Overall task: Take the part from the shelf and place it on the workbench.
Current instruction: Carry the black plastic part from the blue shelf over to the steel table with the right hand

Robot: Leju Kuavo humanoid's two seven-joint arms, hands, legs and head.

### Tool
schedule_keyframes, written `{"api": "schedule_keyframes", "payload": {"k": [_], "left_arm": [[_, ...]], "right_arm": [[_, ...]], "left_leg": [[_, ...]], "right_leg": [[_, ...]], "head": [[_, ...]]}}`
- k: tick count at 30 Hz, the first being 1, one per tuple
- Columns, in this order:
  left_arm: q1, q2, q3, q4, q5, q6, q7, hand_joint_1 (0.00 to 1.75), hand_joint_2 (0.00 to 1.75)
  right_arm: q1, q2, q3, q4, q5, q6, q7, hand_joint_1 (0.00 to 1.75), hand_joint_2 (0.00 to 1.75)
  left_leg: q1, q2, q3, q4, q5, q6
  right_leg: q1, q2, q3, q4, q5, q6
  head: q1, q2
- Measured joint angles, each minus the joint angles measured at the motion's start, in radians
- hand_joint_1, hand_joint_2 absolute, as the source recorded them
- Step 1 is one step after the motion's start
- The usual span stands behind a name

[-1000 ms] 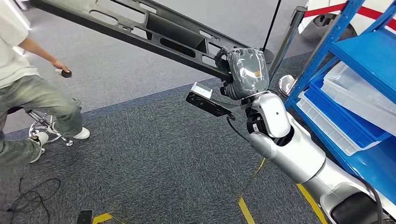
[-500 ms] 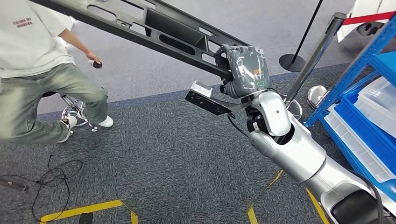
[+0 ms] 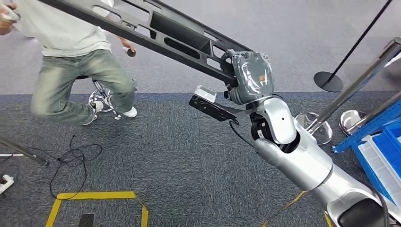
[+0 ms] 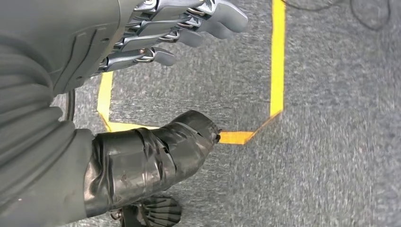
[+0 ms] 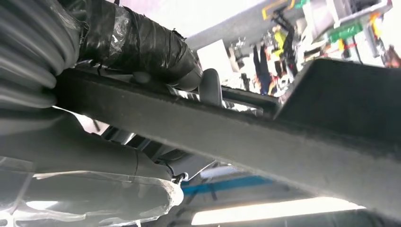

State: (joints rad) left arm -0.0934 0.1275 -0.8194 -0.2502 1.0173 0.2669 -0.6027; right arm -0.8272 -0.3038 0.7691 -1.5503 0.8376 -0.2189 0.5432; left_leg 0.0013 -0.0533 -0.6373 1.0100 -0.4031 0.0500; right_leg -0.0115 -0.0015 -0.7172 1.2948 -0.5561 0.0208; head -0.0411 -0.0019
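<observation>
A long dark grey plastic part (image 3: pixel 156 28) with cut-out openings runs from the upper left of the head view down to my right hand (image 3: pixel 248 75). That hand, in a grey cover, grips the part's near end and holds it up over the carpet. The right wrist view shows the same part (image 5: pixel 265 137) as a dark bar crossing close under my taped thumb (image 5: pixel 142 45). My left hand (image 4: pixel 156 71) hangs above the floor with its fingers spread and nothing in it.
A person (image 3: pixel 78 52) in a white shirt and jeans sits on a stool (image 3: pixel 101 94) at the upper left, close under the part. Stanchion posts (image 3: pixel 359 85) and a blue shelf (image 3: pixel 378 142) stand on the right. Cables (image 3: pixel 71 158) and yellow tape (image 3: pixel 94 196) mark the carpet.
The whole view has swung left: the blue shelf slid toward the right edge and the person moved toward the centre. My right hand keeps the same grip on the part.
</observation>
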Motion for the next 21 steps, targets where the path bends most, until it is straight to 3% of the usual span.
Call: {"api": "schedule_keyframes", "payload": {"k": [3, 5, 7, 9, 10, 12, 14, 15, 16, 18, 20, 21], "left_arm": [[0.003, -0.005, 0.000, 0.000, -0.008, 0.002, -0.006, 0.00, 1.75], [0.004, -0.006, 0.000, 0.000, -0.013, 0.006, -0.004, 0.00, 1.75], [0.006, -0.005, 0.000, 0.000, -0.013, 0.011, 0.002, 0.00, 1.75], [0.007, -0.005, 0.000, 0.000, -0.011, 0.015, 0.011, 0.00, 1.75], [0.006, -0.005, 0.000, 0.000, -0.010, 0.016, 0.016, 0.00, 1.75], [0.003, -0.005, 0.000, 0.000, -0.008, 0.017, 0.023, 0.00, 1.75], [0.001, -0.006, 0.000, 0.000, -0.008, 0.013, 0.028, 0.00, 1.75], [0.002, -0.006, 0.000, 0.000, -0.008, 0.010, 0.030, 0.00, 1.75], [0.002, -0.005, 0.000, 0.000, -0.009, 0.007, 0.032, 0.00, 1.75], [0.000, -0.005, 0.000, 0.000, -0.014, 0.005, 0.034, 0.00, 1.75], [-0.005, -0.005, 0.000, 0.000, -0.019, 0.006, 0.035, 0.00, 1.75], [-0.007, -0.005, 0.000, 0.000, -0.021, 0.007, 0.035, 0.00, 1.75]], "right_arm": [[0.010, -0.028, -0.003, -0.021, -0.006, 0.004, 0.009, 1.75, 1.75], [0.012, -0.038, -0.005, -0.032, -0.013, 0.003, 0.010, 1.75, 1.75], [0.014, -0.039, -0.005, -0.039, -0.021, 0.002, 0.008, 1.75, 1.75], [0.015, -0.041, -0.006, -0.042, -0.033, 0.002, 0.005, 1.75, 1.75], [0.014, -0.042, -0.006, -0.042, -0.044, 0.001, 0.003, 1.75, 1.75], [0.014, -0.044, -0.006, -0.042, -0.070, 0.000, 0.002, 1.75, 1.75], [0.015, -0.044, -0.008, -0.041, -0.089, 0.000, 0.001, 1.75, 1.75], [0.015, -0.045, -0.009, -0.041, -0.093, 0.000, 0.001, 1.75, 1.75], [0.014, -0.045, -0.010, -0.041, -0.096, 0.002, 0.002, 1.75, 1.75], [0.012, -0.046, -0.012, -0.041, -0.106, 0.004, 0.003, 1.75, 1.75], [0.009, -0.048, -0.013, -0.040, -0.121, 0.004, 0.005, 1.75, 1.75], [0.008, -0.049, -0.014, -0.040, -0.128, 0.004, 0.006, 1.75, 1.75]], "left_leg": [[0.000, -0.033, -0.004, 0.023, -0.013, -0.008], [0.000, -0.043, -0.012, 0.033, -0.019, -0.017], [0.002, -0.048, -0.016, 0.032, -0.019, -0.027], [0.002, -0.021, -0.025, 0.055, -0.033, -0.038], [0.003, 0.001, -0.042, 0.092, -0.053, -0.044], [0.007, 0.037, -0.102, 0.213, -0.109, -0.056], [0.011, 0.044, -0.150, 0.301, -0.132, -0.063], [0.012, 0.045, -0.149, 0.294, -0.117, -0.063], [0.013, 0.047, -0.129, 0.252, -0.088, -0.062], [0.005, 0.076, -0.059, 0.112, -0.030, -0.053], [-0.005, 0.097, -0.020, 0.032, -0.012, -0.039], [-0.009, 0.094, -0.019, 0.027, -0.016, -0.033]], "right_leg": [[-0.005, 0.023, 0.070, -0.177, 0.097, -0.003], [-0.004, 0.036, 0.094, -0.234, 0.110, -0.007], [-0.003, 0.034, 0.095, -0.237, 0.111, -0.014], [-0.006, 0.028, 0.100, -0.244, 0.114, -0.025], [-0.008, 0.025, 0.104, -0.247, 0.115, -0.029], [-0.006, 0.017, 0.106, -0.248, 0.113, -0.035], [-0.006, 0.010, 0.107, -0.247, 0.110, -0.036], [-0.006, 0.007, 0.108, -0.247, 0.109, -0.035], [-0.006, 0.002, 0.110, -0.247, 0.107, -0.034], [-0.004, -0.008, 0.116, -0.247, 0.102, -0.030], [0.001, -0.018, 0.119, -0.249, 0.098, -0.021], [0.002, -0.024, 0.121, -0.251, 0.097, -0.016]], "head": [[0.001, 0.000], [0.001, 0.000], [0.001, 0.000], [-0.002, 0.000], [-0.005, 0.000], [-0.010, 0.000], [-0.010, 0.000], [-0.010, 0.000], [-0.010, 0.000], [-0.010, 0.000], [-0.009, 0.000], [-0.009, 0.000]]}}
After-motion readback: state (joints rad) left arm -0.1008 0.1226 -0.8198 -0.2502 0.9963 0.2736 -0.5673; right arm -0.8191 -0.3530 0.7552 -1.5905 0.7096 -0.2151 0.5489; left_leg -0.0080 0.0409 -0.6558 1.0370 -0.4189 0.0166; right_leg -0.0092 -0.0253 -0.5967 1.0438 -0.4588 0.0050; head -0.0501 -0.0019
